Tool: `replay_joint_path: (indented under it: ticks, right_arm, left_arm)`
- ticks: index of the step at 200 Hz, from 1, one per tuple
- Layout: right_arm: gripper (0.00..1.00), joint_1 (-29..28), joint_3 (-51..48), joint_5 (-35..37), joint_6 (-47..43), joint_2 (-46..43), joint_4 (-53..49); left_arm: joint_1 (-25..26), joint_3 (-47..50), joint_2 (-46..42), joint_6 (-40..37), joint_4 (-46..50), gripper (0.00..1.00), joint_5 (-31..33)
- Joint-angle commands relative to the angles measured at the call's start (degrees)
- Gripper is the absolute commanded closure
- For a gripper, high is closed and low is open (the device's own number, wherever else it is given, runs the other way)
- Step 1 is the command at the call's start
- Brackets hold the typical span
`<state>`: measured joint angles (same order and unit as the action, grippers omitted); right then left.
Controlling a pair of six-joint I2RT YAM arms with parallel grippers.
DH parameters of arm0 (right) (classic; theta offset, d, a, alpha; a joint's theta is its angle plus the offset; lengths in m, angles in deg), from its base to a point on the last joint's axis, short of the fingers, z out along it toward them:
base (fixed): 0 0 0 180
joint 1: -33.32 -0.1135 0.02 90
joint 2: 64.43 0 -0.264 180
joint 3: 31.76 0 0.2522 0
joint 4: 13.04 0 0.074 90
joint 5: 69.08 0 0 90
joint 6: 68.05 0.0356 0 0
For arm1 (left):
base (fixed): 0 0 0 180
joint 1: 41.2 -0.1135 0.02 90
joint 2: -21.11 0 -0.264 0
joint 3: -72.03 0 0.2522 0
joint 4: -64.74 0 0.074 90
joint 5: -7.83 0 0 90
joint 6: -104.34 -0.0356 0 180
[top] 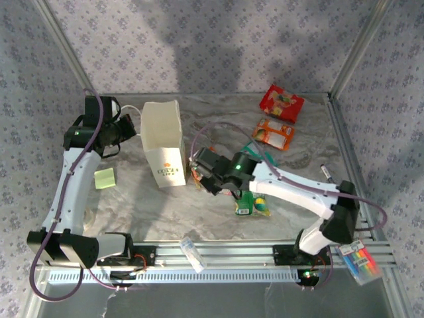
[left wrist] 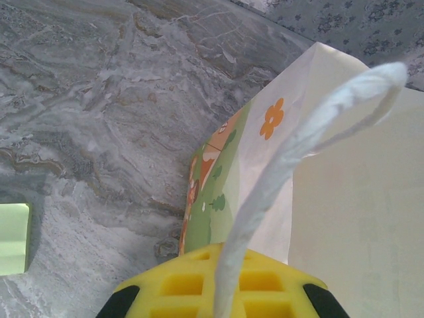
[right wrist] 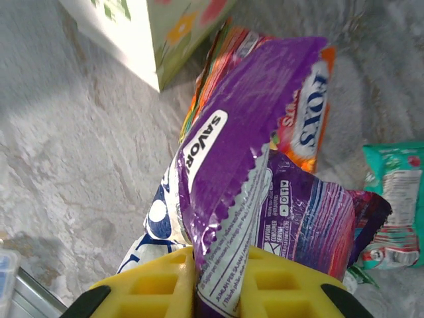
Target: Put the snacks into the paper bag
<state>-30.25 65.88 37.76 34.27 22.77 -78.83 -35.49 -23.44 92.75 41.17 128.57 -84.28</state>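
Backdrop: Grey patterned cloth walls and aluminium posts enclose a grey marbled desk [top: 218, 119].
Left arm: rises from its base at the near left corner, bends at the far left edge and turns its wrist rightwards to the bag's top.
Left pincer [left wrist: 222, 281]: closed on the white cord handle [left wrist: 291, 149] of the cream-white paper carrier bag [top: 162, 142], with the cord running up out of its grip.
Bag: upright, left of centre, mouth open, lettered face toward the near edge.
Right arm: folds at the near right, with the forearm reaching leftwards low across the desk and the wrist just beside the bag's near right corner.
Right pincer [right wrist: 218, 278]: clamped on the crimped edge of a shiny purple foil snack packet [right wrist: 258, 112], which lies over a red-orange foil packet [right wrist: 291, 146] by the bag's foot.
Other snacks: teal foil packet [right wrist: 397, 179] just right of the purple one; green foil packet [top: 248, 205] beneath the forearm; red foil packet [top: 281, 103] and orange foil packet [top: 275, 132] at the far right, well apart from the bag.
Hard to tell: the forearm covers part of the teal and green packets from above; a white-and-blue wrapper [right wrist: 156, 222] under the purple packet is cut off behind the pincer; I cannot tell whether the purple packet is lifted or touching the desk.
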Motion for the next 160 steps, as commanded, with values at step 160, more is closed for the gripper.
replay_joint_path:
  ticks: [160]
  right_arm:
    - [0.79,5.47,22.06,-16.90,-18.24,-5.23,16.90]
  left_arm:
    - [0.03,-3.28,-1.76,-0.46,1.57,0.98,0.09]
